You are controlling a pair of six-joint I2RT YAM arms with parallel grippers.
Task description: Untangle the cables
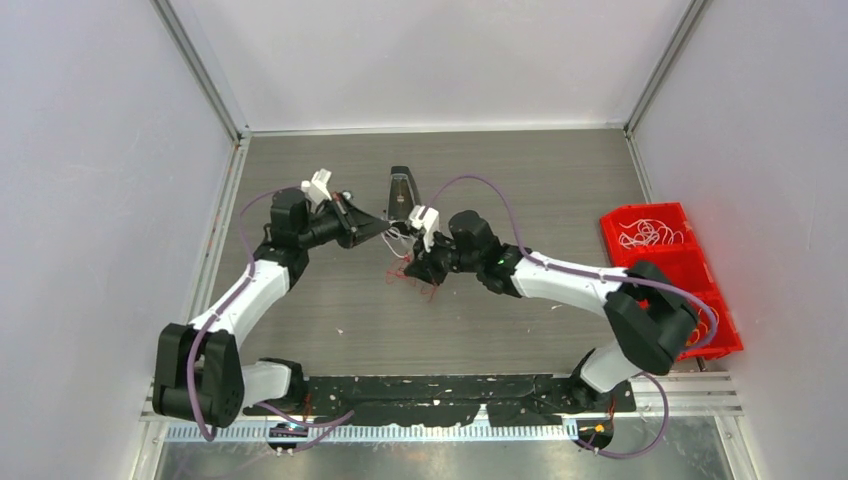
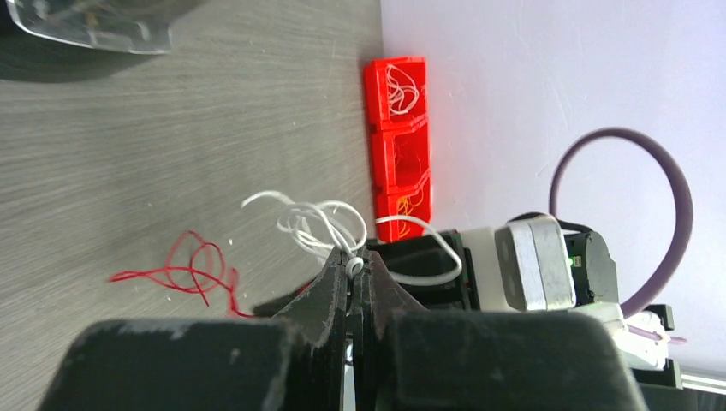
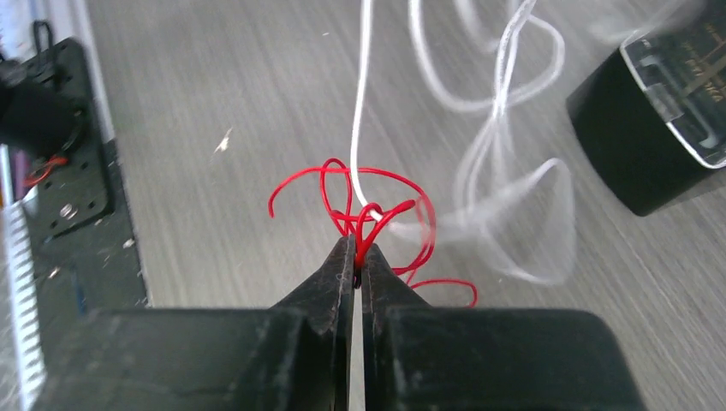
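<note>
top view: left fingers (image 1: 372, 228) and right fingers (image 1: 422, 268) meet at frame centre over the grey tabletop (image 1: 560, 170). white cable (image 1: 400, 240) is bunched between them. red cable (image 1: 412, 288) is just below the right fingers. the grip of either pair cannot be told from here. a black box (image 1: 402, 187) sits just above the cables. a red bin (image 1: 660, 262) stands at the right edge, with white strands in its upper compartment.

left wrist view: left fingers (image 2: 330, 291) are together, clamped on a white cable (image 2: 318, 219) strand at their tips, its loops rising above. red cable (image 2: 195, 271) hangs from the right fingers at centre left. the bin (image 2: 396, 128) is at upper centre, against the wall.

right wrist view: right fingers (image 3: 332, 278) are together, clamped on the red cable (image 3: 381, 212) at frame centre. a white cable (image 3: 364, 103) strand runs from the red loops to the top edge, with blurred white loops to its right. the box (image 3: 651, 120) is at upper right.
</note>
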